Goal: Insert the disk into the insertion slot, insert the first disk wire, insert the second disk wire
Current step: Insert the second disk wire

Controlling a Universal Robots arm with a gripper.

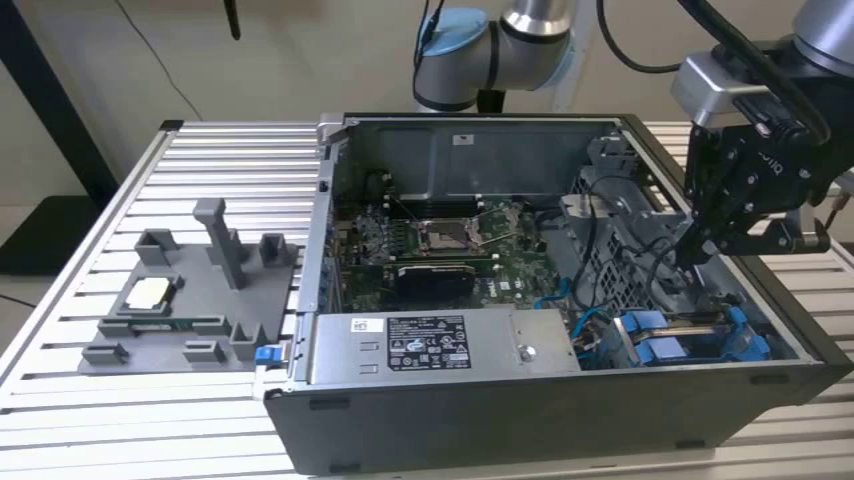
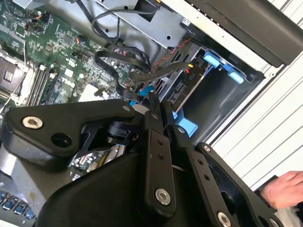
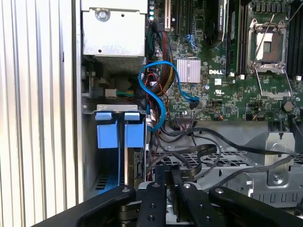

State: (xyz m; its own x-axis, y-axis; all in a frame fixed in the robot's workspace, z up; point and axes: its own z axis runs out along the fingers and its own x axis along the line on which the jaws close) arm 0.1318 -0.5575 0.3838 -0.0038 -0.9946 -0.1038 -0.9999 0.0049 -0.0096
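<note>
The power supply (image 1: 434, 342), a grey box with a white label, lies nearest in the exterior view, at the near wall of the open computer case (image 1: 561, 420). On the exterior view's right, the gripper (image 1: 697, 250) hangs inside the case, just above the drive cage (image 1: 694, 335). In both wrist views its two fingers (image 2: 158, 123) stand close together, almost touching; whether they pinch something thin between them I cannot tell. In the second wrist view the tips are just beside a flat black cable (image 2: 120, 64) that curves over the cage, probably the second disk wire, though its plug is not clear to me. The disk (image 3: 118, 130) seems already seated in the insertion slot (image 3: 102, 182): in the first wrist view two blue carrier tabs sit side by side at the cage mouth, and which of them is the task's own I cannot tell. I judge that the work now stands at the wire steps. To do this well, the plug should be held square to its socket and pushed straight, without pulling the neighbouring cables. I count one arm, two blue frames, at least two thin blue cables (image 3: 158, 90) and one motherboard (image 1: 441, 240). A person's hand (image 2: 284, 189) shows at the edge of the second wrist view.
</note>
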